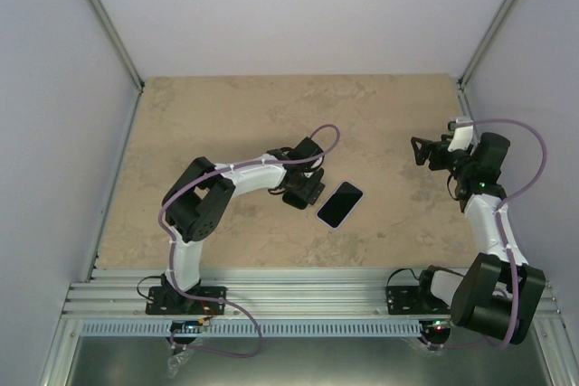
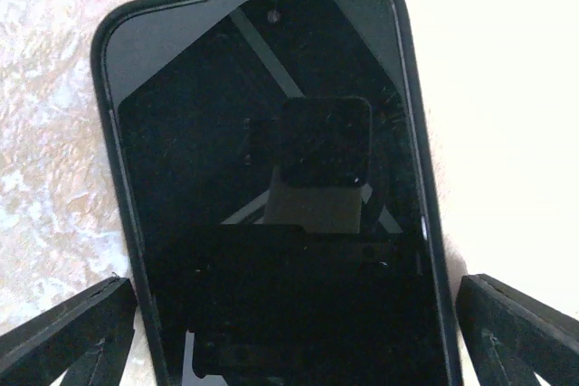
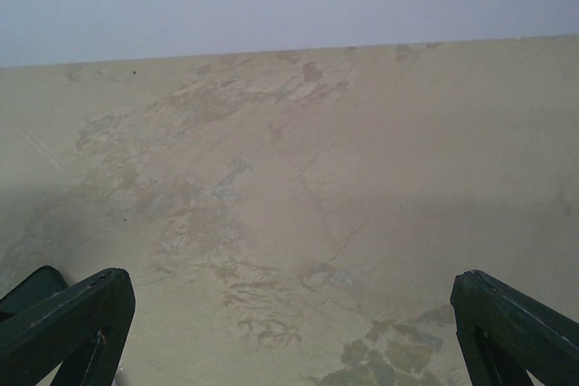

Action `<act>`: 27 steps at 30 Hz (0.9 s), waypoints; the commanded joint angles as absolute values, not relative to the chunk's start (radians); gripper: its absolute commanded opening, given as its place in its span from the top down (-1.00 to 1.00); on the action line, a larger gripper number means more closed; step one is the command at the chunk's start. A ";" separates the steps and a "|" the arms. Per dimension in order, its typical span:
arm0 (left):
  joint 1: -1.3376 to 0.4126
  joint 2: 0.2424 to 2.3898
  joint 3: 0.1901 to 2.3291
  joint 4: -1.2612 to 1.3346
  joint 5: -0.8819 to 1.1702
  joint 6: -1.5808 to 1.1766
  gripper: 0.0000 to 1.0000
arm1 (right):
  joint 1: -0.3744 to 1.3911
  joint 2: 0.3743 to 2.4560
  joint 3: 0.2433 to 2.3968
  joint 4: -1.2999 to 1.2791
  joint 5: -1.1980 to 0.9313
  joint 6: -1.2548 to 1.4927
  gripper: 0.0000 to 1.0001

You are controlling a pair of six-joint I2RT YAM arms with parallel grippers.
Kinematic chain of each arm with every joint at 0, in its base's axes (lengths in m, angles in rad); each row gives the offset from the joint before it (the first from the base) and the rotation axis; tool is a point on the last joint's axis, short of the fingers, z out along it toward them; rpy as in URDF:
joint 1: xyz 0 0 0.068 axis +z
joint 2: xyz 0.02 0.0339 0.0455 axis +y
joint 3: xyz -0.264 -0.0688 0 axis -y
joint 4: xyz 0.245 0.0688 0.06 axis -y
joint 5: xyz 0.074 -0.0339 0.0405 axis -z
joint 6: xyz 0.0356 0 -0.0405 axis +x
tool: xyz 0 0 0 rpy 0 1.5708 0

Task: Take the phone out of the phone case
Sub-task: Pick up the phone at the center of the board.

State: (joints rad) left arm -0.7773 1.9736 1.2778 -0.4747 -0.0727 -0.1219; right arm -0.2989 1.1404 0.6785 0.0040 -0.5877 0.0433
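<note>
A black phone [image 1: 340,203] lies screen up in a thin black case [image 2: 407,88] near the middle of the table. In the left wrist view the phone [image 2: 271,205] fills the frame, its dark screen reflecting the gripper. My left gripper [image 1: 306,194] is open, its fingers [image 2: 72,327] spread on either side of the phone's near end, just left of a second, pale-edged phone in the top view. My right gripper [image 1: 422,151] is open and empty, held above the table's right side, away from the phone.
The beige stone-patterned table [image 1: 226,115] is bounded by pale walls at the back and sides. An aluminium rail [image 1: 298,300] runs along the near edge by the arm bases. The right wrist view shows mostly bare tabletop [image 3: 289,205].
</note>
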 commanded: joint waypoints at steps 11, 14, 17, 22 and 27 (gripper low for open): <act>-0.816 2.115 1.357 -0.572 -0.222 -0.214 -0.89 | -0.310 1.135 0.664 0.035 -0.581 0.057 -0.95; -0.816 2.134 1.372 -0.588 -0.248 -0.218 -0.78 | -0.314 1.136 0.663 0.037 -0.581 0.059 -0.95; -0.816 2.141 1.375 -0.596 -0.258 -0.214 -0.64 | -0.317 1.138 0.660 0.039 -0.583 0.057 -0.95; -0.816 2.120 1.374 -0.605 -0.257 -0.199 -0.46 | -0.317 1.134 0.651 0.046 -0.601 0.056 -0.95; -0.813 2.049 1.370 -0.596 -0.172 -0.164 -0.44 | -0.318 1.113 0.628 0.069 -0.626 0.049 -0.95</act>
State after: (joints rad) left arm -0.8188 2.0613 1.4014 -0.4995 -0.1955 -0.2115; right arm -0.3122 1.1397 0.6575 0.0246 -0.5961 0.0494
